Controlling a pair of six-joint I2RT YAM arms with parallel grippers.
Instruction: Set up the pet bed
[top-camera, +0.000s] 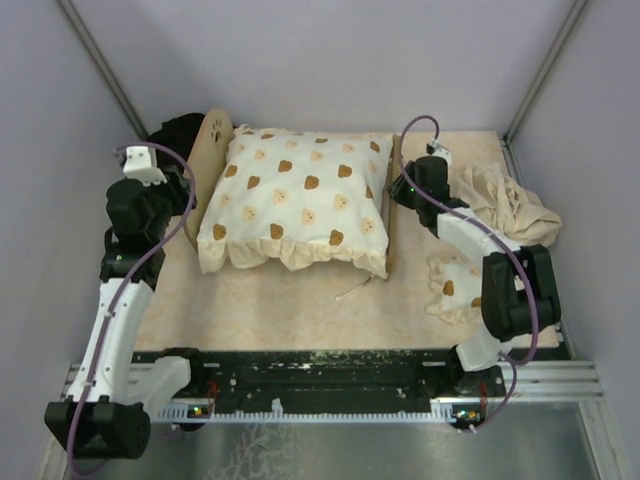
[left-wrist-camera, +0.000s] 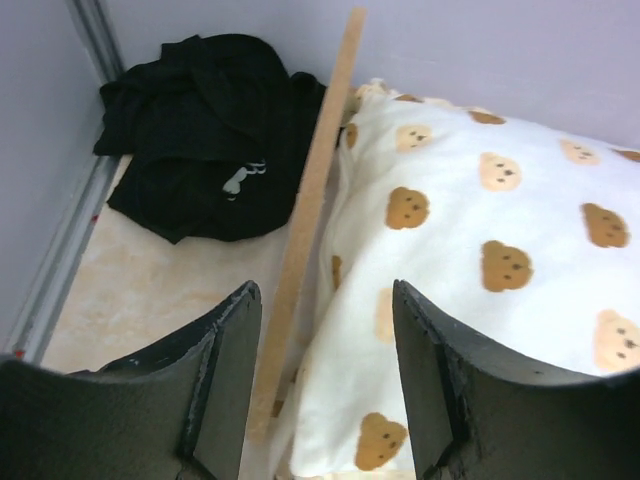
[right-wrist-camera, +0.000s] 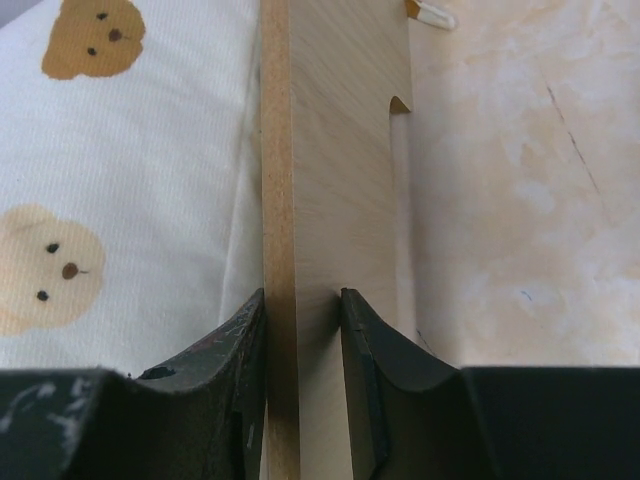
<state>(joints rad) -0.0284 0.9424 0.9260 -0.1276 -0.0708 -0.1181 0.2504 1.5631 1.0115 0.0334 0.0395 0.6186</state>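
The pet bed stands mid-table with its light-wood headboard (top-camera: 213, 140) and paw cutout at the left and its end panel (top-camera: 394, 215) at the right. A cream frilled cushion (top-camera: 295, 200) with brown prints fills it and hides the mattress. My left gripper (top-camera: 188, 188) is open. In the left wrist view its jaws (left-wrist-camera: 325, 300) straddle the headboard's thin edge (left-wrist-camera: 320, 160) and the cushion's side (left-wrist-camera: 470, 230) without touching them. My right gripper (top-camera: 402, 186) is shut on the end panel (right-wrist-camera: 340, 150), with its fingers (right-wrist-camera: 303, 300) pressed on both faces.
A black cloth (top-camera: 180, 130) is bunched in the back left corner behind the headboard (left-wrist-camera: 200, 130). A plain beige cloth (top-camera: 510, 200) lies crumpled at the right. A small frilled cushion (top-camera: 455, 285) lies under my right arm. Grey walls close in on three sides.
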